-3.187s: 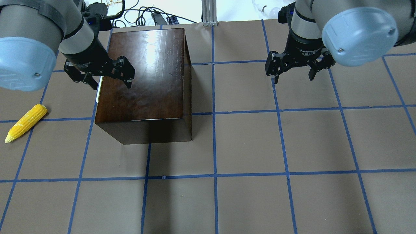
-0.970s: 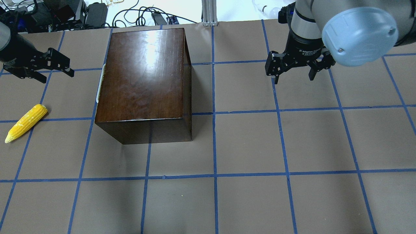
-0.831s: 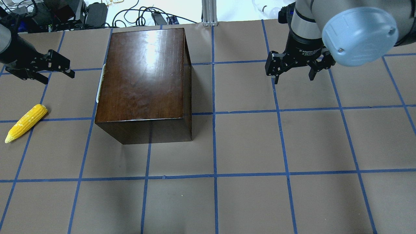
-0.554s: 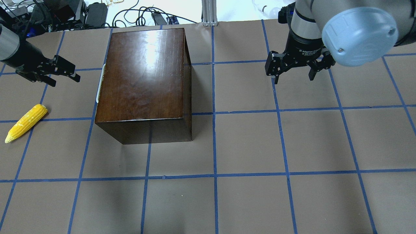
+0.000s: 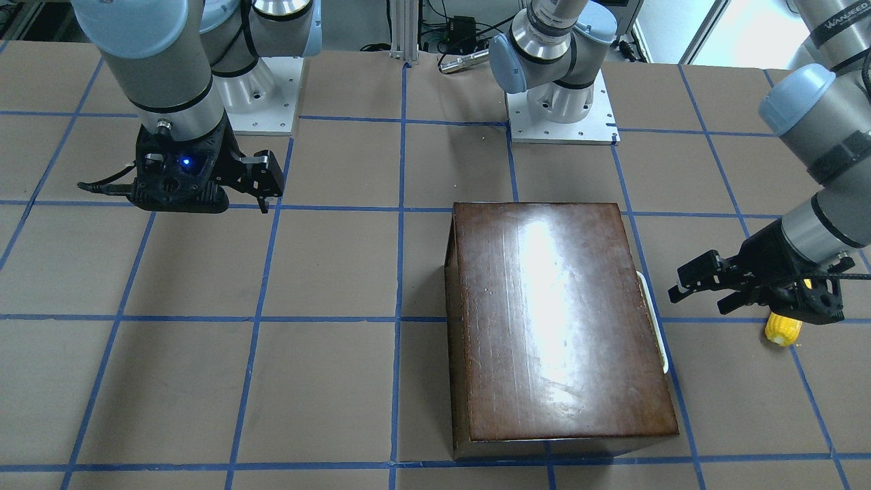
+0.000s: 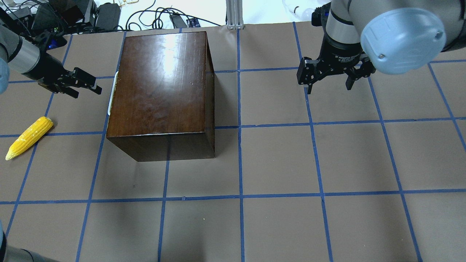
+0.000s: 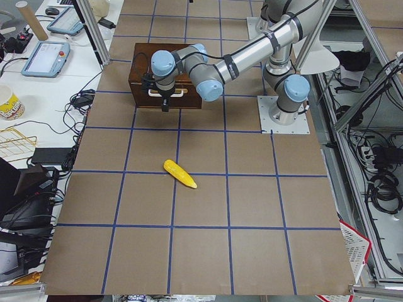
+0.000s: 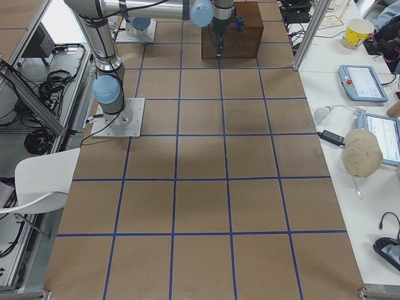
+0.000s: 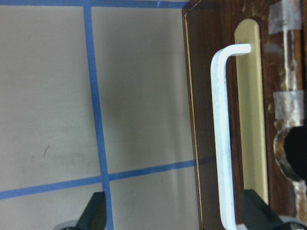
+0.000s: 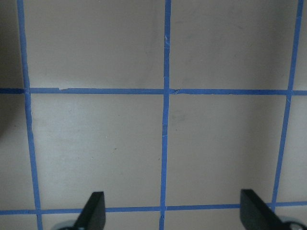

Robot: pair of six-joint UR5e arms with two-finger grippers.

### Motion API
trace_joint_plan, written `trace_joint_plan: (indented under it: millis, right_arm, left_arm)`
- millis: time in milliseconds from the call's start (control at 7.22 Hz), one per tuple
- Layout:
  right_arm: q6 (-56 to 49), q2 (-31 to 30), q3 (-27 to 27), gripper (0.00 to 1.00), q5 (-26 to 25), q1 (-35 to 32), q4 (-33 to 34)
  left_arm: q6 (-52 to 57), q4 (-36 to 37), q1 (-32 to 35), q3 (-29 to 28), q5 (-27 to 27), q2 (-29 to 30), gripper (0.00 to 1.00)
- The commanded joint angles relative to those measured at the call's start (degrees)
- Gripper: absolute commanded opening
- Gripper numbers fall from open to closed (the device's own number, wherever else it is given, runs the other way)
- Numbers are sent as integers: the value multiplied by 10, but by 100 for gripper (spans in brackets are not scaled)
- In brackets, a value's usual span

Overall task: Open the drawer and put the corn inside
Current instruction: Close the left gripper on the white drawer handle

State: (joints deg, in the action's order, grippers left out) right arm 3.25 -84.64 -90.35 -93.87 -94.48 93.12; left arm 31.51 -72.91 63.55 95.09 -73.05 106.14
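Above the bench [image 6: 276, 163], beside the handle side of the wooden box [image 6: 160, 83], the left gripper [image 6: 88, 91] is pointed almost straight down with its fingers [image 9: 93, 213] spread wide and nothing between them. The drawer [image 9: 202, 72] is judged shut, since no tray is seen drawn out, and its white handle [image 9: 219, 143] is not yet grasped. Risks noted: in the left wrist view the handle is seen off-centre, close to one finger, so a closure made from this line could land beside the bar rather than around it, or the bar could be struck by a fingertip on approach. The box is braced by nothing, so a pull might be answered by the whole box sliding across the bench rather than by the drawer coming out. The corn [image 6: 29, 137] is laid on the bench on the same side as the handle but well apart from the box; it could be brushed by the left arm on a backward pull, and its round, tapered form is judged easily set rolling. The right gripper [image 6: 328, 89] is hung above bare bench, well apart from the box, with fingers likewise spread and nothing held. Count: wooden box, one; drawer visible, one; white handle, one; corn cob, one; grippers, two, of two fingers each.
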Motion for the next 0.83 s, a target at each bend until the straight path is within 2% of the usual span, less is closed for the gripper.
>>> trace_joint_plan:
  millis: [0, 693]
  right_arm:
    - [0, 0, 0, 100, 0, 0, 0]
    - [0, 0, 0, 100, 0, 0, 0]
  left_arm:
    - [9, 4, 0, -2, 11, 21, 100]
    - [-17, 3, 0, -7, 31, 40, 100]
